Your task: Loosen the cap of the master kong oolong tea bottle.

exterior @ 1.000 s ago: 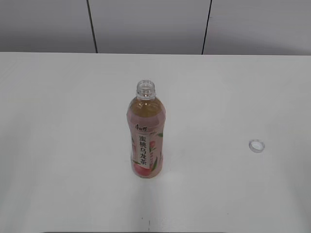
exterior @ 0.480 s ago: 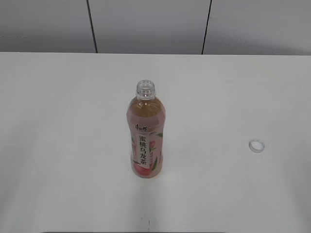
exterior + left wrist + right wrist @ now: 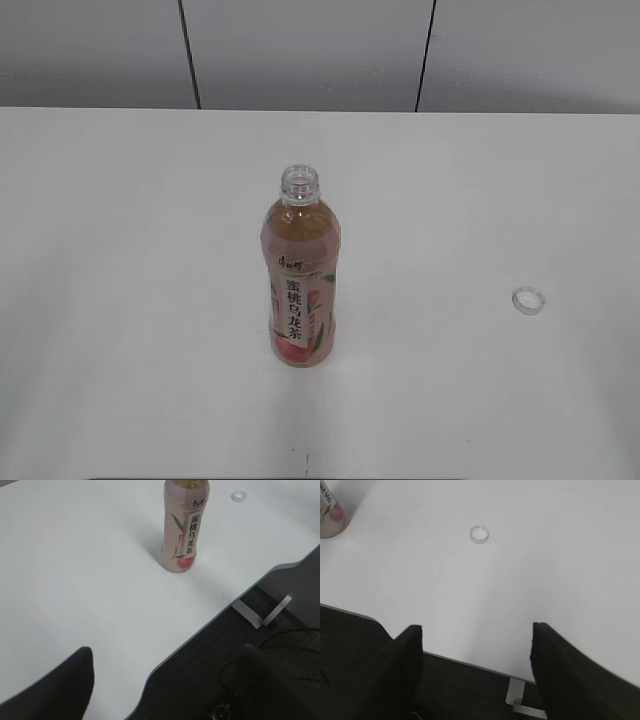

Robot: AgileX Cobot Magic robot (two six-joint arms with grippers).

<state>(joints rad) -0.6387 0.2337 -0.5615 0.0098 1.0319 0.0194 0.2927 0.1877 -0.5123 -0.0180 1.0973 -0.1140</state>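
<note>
The master kong oolong tea bottle (image 3: 301,275) stands upright mid-table with its neck open and no cap on it. It also shows in the left wrist view (image 3: 184,527), and its base shows in the right wrist view (image 3: 330,515). The white cap (image 3: 528,300) lies on the table to the bottle's right, hollow side up; it also shows in the right wrist view (image 3: 479,533) and the left wrist view (image 3: 239,496). My left gripper (image 3: 165,665) is open and empty over the table's front edge. My right gripper (image 3: 476,645) is open and empty, well short of the cap. Neither gripper appears in the exterior view.
The white table (image 3: 140,250) runs back to a grey panelled wall (image 3: 300,50). Its curved front edge (image 3: 200,630) drops to dark floor with cables and a metal bracket (image 3: 517,692).
</note>
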